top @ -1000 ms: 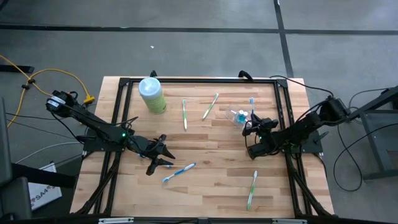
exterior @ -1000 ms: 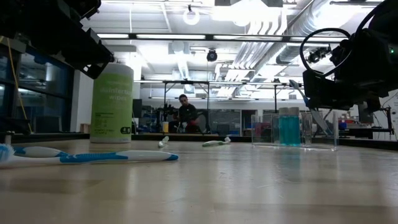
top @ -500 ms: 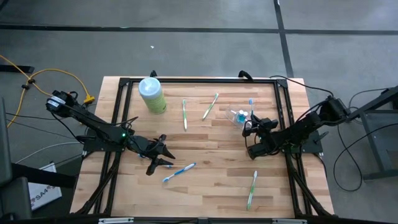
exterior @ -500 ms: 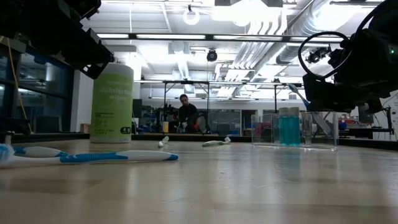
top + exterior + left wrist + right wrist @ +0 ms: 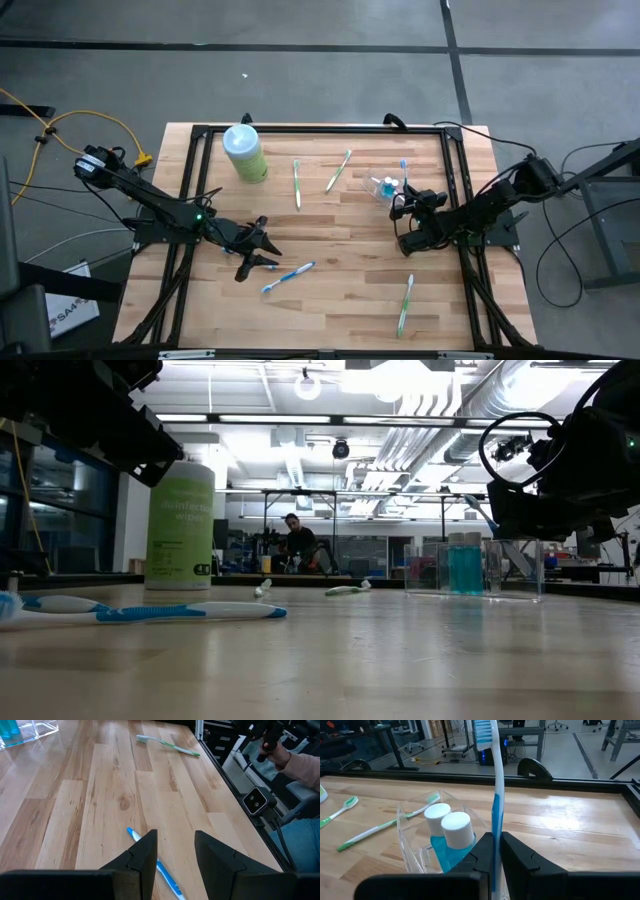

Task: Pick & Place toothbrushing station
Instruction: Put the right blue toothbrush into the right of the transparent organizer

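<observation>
The toothbrushing station [image 5: 383, 187] is a clear holder [image 5: 415, 845] with two white-capped blue bottles in it. It stands on the table at the far right. Right beside it, my right gripper [image 5: 496, 840] is shut on a blue-and-white toothbrush [image 5: 405, 172]. My left gripper [image 5: 262, 252] hangs open over the near left of the table. Another blue toothbrush [image 5: 132, 835] lies flat on the wood just below it, and nothing is between its fingers. My right gripper pinches the toothbrush's handle [image 5: 495, 820] between its two fingers, which lie across it. The fingers come roughly level from the table's right side. The bristle end [image 5: 483, 731] sticks out clear of the fingers, toward the far edge. The gripper hides the handle's other end.
A pale-green bottle with a white cap [image 5: 244, 153] stands at the far left. Two green toothbrushes [image 5: 297, 183] [image 5: 338, 170] lie mid-table toward the far edge, and a third [image 5: 405, 305] lies near right. A black frame [image 5: 320, 128] rims the table. A person's hand [image 5: 280, 752] shows beyond the table's edge.
</observation>
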`<action>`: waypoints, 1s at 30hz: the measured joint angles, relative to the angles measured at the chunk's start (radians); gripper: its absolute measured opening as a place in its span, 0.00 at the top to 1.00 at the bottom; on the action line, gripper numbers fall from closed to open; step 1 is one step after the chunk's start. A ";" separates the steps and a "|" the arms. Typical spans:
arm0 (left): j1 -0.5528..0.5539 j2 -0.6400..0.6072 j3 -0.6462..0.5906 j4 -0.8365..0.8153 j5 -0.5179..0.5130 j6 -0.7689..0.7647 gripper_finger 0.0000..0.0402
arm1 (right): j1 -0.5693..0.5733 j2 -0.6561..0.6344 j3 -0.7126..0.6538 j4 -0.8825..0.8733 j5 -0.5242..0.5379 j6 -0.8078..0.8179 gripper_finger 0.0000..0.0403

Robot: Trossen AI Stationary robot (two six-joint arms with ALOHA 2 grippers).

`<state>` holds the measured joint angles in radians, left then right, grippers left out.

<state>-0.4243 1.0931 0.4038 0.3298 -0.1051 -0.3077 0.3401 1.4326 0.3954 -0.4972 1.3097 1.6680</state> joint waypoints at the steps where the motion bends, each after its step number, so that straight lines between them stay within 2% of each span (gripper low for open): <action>1: 0.000 0.000 0.000 0.000 0.000 0.000 0.68 | 0.000 0.000 0.000 0.000 -0.001 0.000 0.94; 30: 0.000 0.000 0.000 0.000 0.000 0.000 0.68 | 0.000 0.000 0.000 -0.015 -0.034 0.000 0.92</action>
<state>-0.4244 1.0931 0.4038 0.3298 -0.1051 -0.3073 0.3405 1.4326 0.3957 -0.5119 1.2759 1.6684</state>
